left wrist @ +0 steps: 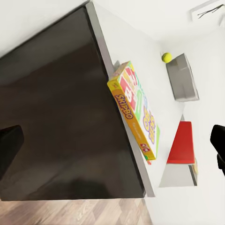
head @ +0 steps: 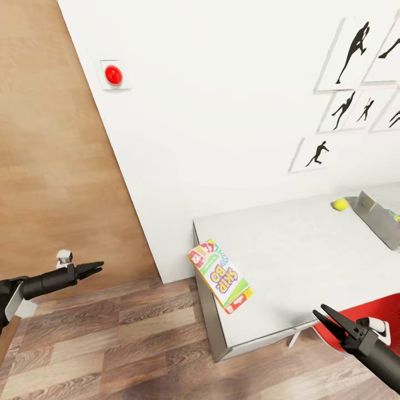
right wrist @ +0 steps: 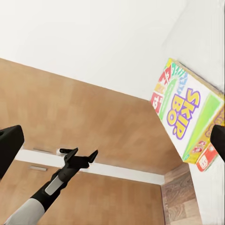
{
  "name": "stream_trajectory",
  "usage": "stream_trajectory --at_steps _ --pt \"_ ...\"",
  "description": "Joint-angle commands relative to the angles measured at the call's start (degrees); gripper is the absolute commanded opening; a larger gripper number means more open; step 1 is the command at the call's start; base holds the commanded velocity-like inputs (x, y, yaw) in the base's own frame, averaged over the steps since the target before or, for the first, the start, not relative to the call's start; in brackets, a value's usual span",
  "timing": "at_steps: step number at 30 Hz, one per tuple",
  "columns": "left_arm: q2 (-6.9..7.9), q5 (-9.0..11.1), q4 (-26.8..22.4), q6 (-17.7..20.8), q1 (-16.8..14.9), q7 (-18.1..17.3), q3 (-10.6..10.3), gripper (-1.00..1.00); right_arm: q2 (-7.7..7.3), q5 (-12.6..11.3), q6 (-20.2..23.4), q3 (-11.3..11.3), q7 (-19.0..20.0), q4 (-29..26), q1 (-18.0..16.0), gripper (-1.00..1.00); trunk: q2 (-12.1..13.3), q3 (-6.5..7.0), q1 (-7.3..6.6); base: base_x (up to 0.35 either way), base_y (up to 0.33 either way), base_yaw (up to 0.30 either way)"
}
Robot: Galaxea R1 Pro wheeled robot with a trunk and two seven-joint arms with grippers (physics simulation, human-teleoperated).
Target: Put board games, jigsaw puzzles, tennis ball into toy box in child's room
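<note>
The flat red, green and purple Skip-Bo game box (head: pixel 220 273) lies at the corner of the pale grey-white desk (head: pixel 289 250), overhanging its edge. The small yellow-green tennis ball (head: pixel 340 204) rests just beside the shallow light-grey toy bin (head: pixel 378 219), not inside. The left gripper (head: pixel 92 269) and right gripper (head: pixel 328 320) hang empty, jaws slightly parted. At least these 2 toys remain to be boxed.

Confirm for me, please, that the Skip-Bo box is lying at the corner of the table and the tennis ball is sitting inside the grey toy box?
Not quite. The Skip-Bo box does lie at the corner of the table, but the tennis ball sits on the tabletop beside the toy box, not inside it, as the head view shows.
</note>
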Motion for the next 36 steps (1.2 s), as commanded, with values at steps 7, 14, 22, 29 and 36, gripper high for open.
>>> stream_trajectory --at_steps 7,14,22,29,36 --pt "0.07 0.0 0.0 0.5 -0.1 -0.3 0.0 1.0 -0.06 -0.2 0.3 -0.1 1.0 0.0 0.0 1.0 -0.1 0.42 0.05 0.075 -0.029 -0.195" --pt "0.09 0.0 0.0 0.5 -0.1 -0.4 -0.1 1.0 -0.06 -0.2 0.3 -0.1 2.4 0.0 0.1 1.0 -0.1 0.94 0.05 0.012 0.177 -0.202" --pt "0.1 0.0 0.0 0.5 -0.1 -0.6 -0.1 1.0 -0.06 -0.2 0.3 -0.1 2.5 0.0 0.1 1.0 -0.1 1.55 0.05 0.04 0.09 -0.202" --pt "0.14 0.0 0.0 0.5 -0.1 -0.6 -0.1 1.0 -0.06 -0.1 0.3 -0.1 2.5 0.0 0.1 1.0 -0.1 2.09 0.05 0.003 0.087 -0.202" --pt "0.17 0.0 0.0 0.5 -0.1 -0.6 -0.2 1.0 -0.06 -0.1 0.3 -0.1 2.5 0.0 0.1 1.0 -0.1 2.63 0.05 0.0 0.033 -0.202"
